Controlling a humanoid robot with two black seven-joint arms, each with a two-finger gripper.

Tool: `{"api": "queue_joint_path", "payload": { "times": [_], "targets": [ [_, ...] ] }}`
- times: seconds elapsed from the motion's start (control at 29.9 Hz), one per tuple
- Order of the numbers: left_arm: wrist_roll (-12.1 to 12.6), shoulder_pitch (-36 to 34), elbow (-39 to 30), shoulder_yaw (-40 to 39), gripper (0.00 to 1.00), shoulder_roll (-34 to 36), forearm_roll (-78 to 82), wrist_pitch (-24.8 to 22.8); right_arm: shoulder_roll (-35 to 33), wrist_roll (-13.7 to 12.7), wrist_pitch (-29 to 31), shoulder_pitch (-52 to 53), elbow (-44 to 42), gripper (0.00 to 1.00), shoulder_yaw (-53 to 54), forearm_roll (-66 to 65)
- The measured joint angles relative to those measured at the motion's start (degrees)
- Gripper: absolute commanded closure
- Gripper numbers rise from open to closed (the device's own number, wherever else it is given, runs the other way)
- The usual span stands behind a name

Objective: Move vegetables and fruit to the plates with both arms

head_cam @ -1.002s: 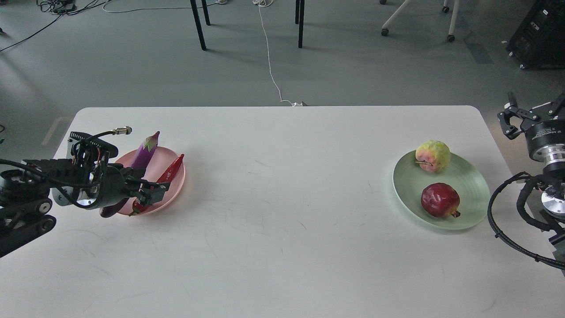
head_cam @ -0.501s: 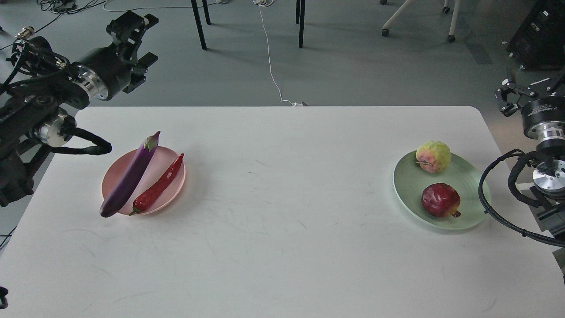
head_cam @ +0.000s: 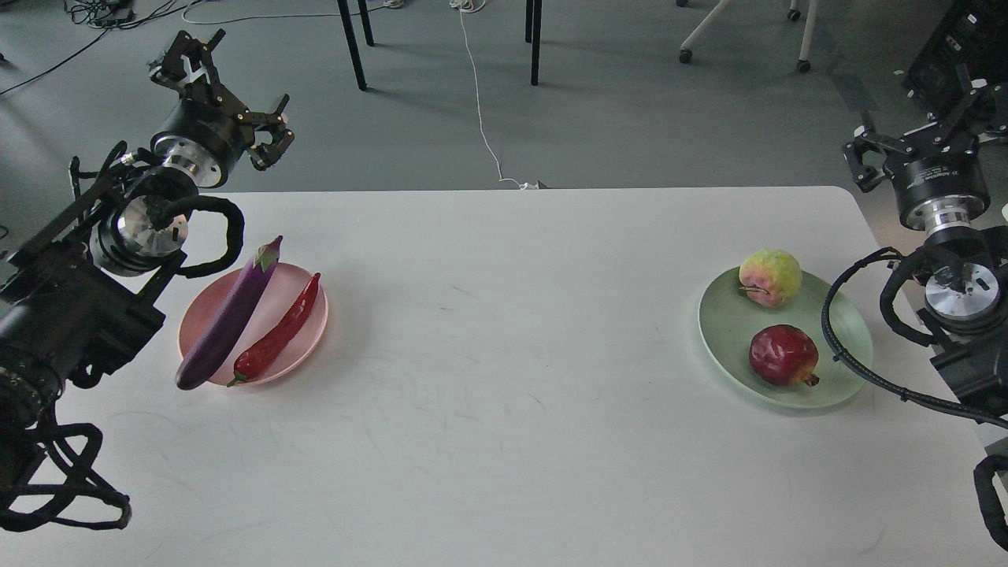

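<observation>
Purple eggplant (head_cam: pixel 229 323) and red chili (head_cam: pixel 278 330) on pink plate (head_cam: pixel 309 343), both fruits on green plate (head_cam: pixel 729 331), left claw (head_cam: pixel 223 101) and right claw (head_cam: pixel 918 118) raised, spread, empty

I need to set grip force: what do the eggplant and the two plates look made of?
Eggplant: likely moulded plastic, with a glossy, even purple skin. Pink plate and green plate: probably plastic, matte pastel, with faint concentric rings. None of this can be confirmed by sight.
</observation>
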Motion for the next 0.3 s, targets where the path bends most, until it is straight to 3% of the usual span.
{"api": "queue_joint_path", "payload": {
  "times": [0.3],
  "targets": [
    [-1.68,1.43,-0.08,-0.05,0.02,-1.27,-0.59,-1.35,1.98,-0.88,0.00,-0.02,0.39,0.01,1.24,-0.18]
  ]
}}
